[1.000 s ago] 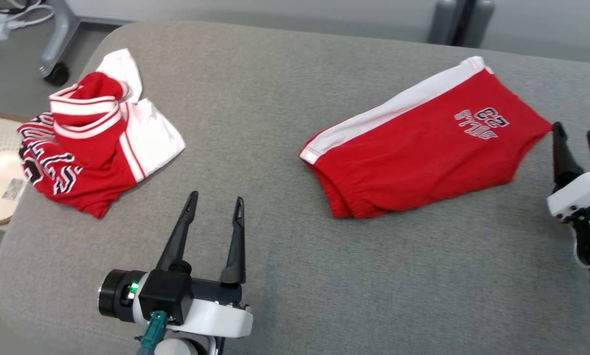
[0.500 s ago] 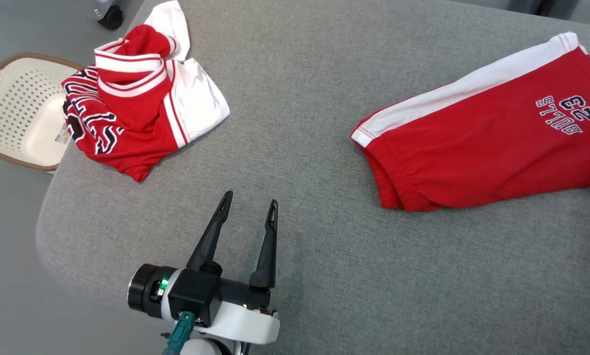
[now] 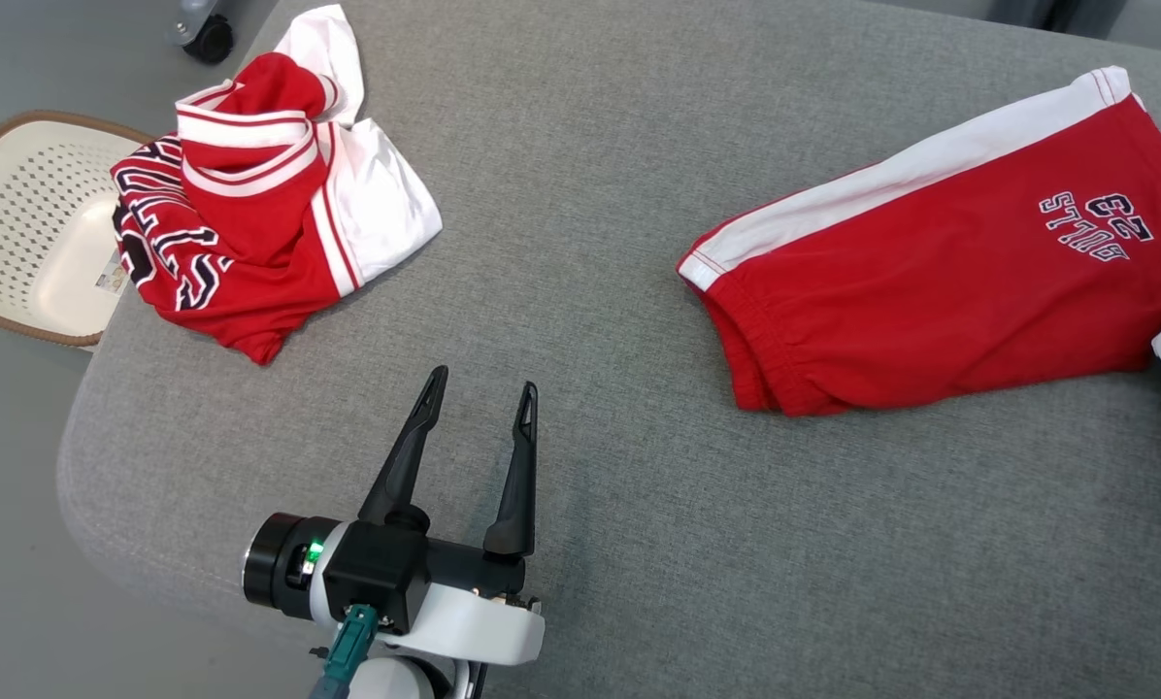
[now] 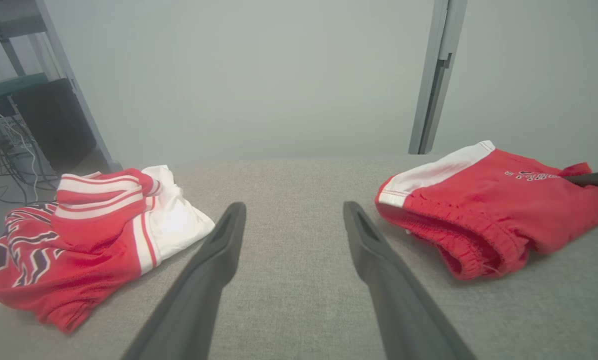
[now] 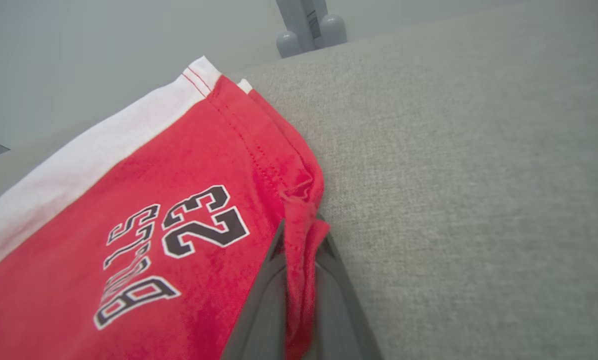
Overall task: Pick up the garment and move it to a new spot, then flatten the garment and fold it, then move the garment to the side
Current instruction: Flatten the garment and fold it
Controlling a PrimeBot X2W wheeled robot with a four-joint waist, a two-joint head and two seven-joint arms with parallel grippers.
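Stage: grasp made, nothing lifted.

- Right jaws: together, clamped on a corner of the red shorts (image 3: 930, 282). In the right wrist view a pinch of red hem stands up between the two fingers. The rest of the cloth lies flat on the worktop.
- Left jaws: apart, holding nothing, raised over bare grey padded worktop (image 3: 580, 194).

Progress, as a judgement:
- The shorts already lie flat and doubled, one leg over the other, with two layers of gathered waistband showing at the end far from the right jaws.
- That fits either a first pick-up or the last move to the side. I cannot tell which.
- Either way the carry is not yet begun.

The garment:
- The shorts spread away to the left of the right jaws, and the "BULLS 23" print sits just beside them.
- From the left jaws, the shorts sit ahead and to the right, well apart.
- They are red knit with a white side stripe along the far edge and a stitched hem.
- They are smooth, with slight rumpling only at the pinched corner.
- The cloth is limp, so I expect it to hang and unfold if raised by one corner.

Also present:
- A crumpled red-and-white jersey (image 3: 250, 233) lies ahead and left of the left jaws.
- A pale perforated basket (image 3: 8, 233) sits beyond the jersey, off the worktop.
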